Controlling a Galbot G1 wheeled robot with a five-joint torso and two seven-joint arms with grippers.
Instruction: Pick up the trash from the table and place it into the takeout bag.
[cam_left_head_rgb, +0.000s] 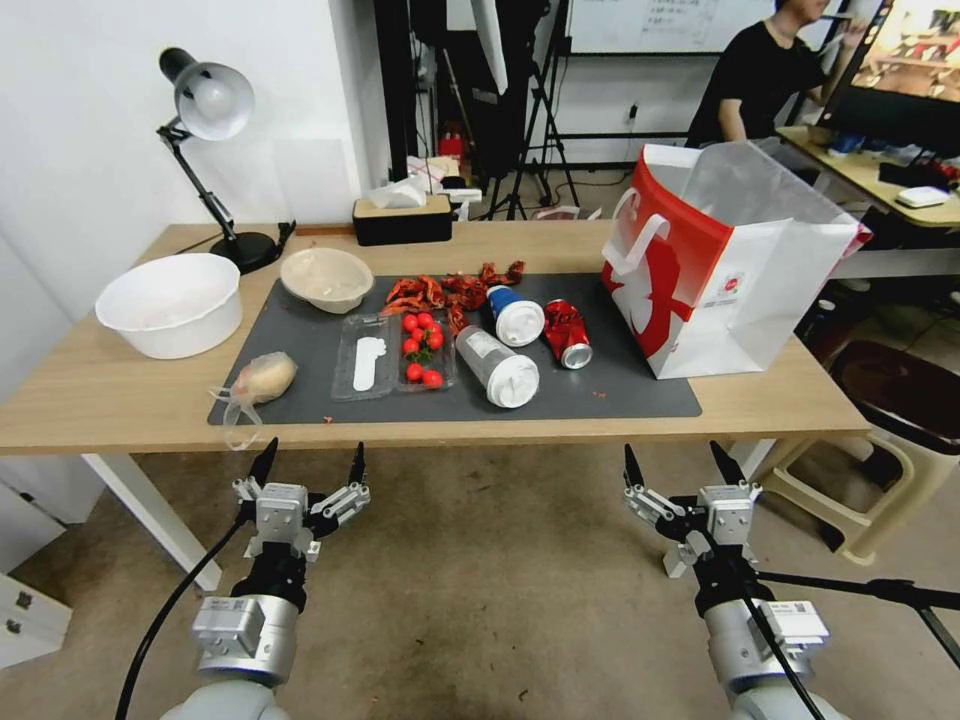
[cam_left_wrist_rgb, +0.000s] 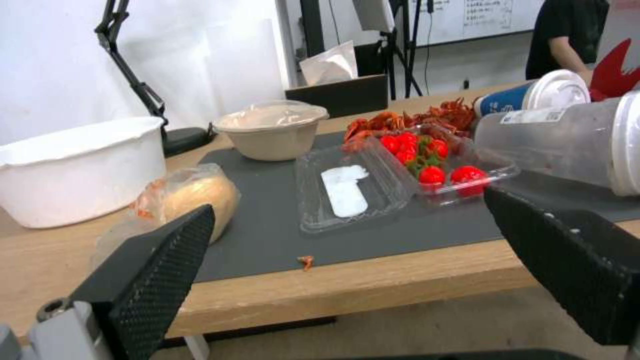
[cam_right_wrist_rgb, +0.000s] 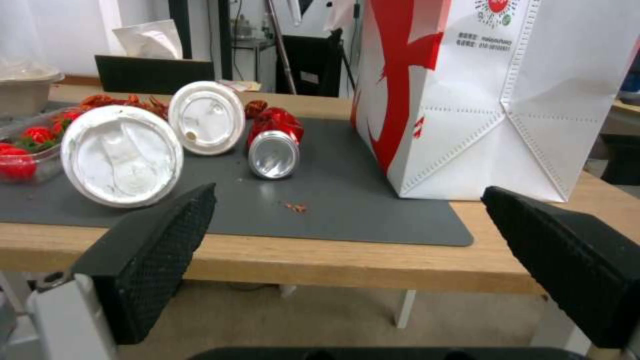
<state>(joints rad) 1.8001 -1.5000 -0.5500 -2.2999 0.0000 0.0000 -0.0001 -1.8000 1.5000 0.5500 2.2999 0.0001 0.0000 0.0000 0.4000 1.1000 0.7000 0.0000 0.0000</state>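
- The left gripper (cam_left_head_rgb: 309, 458) hangs in front of the near edge of the desk (cam_left_head_rgb: 120, 400), over the floor, its fingers (cam_left_wrist_rgb: 160, 265) spread apart and grasping nothing.
- The right gripper (cam_left_head_rgb: 680, 462) hangs level with it further right, also short of the desk, fingers (cam_right_wrist_rgb: 160, 250) released and empty.
- A dark grey mat (cam_left_head_rgb: 600, 395) covers the middle of the desk.
- On the mat, a clear cup (cam_left_head_rgb: 497, 366) and a blue cup (cam_left_head_rgb: 514, 315) lie on their sides with white lids toward the robot; a crushed red can (cam_left_head_rgb: 566, 333) lies just right of them.
- A knotted clear bag (cam_left_head_rgb: 258, 380) with a beige lump sits at the mat's left end, and a beige bowl (cam_left_head_rgb: 326, 278) stands at its far left corner.
- The takeout bag (cam_left_head_rgb: 730, 270) stands upright and open at the right end of the mat, apart from the can.
- An open clear box (cam_left_head_rgb: 392, 355) with small red tomatoes lies left of the cups, with red shell scraps (cam_left_head_rgb: 450, 290) behind.
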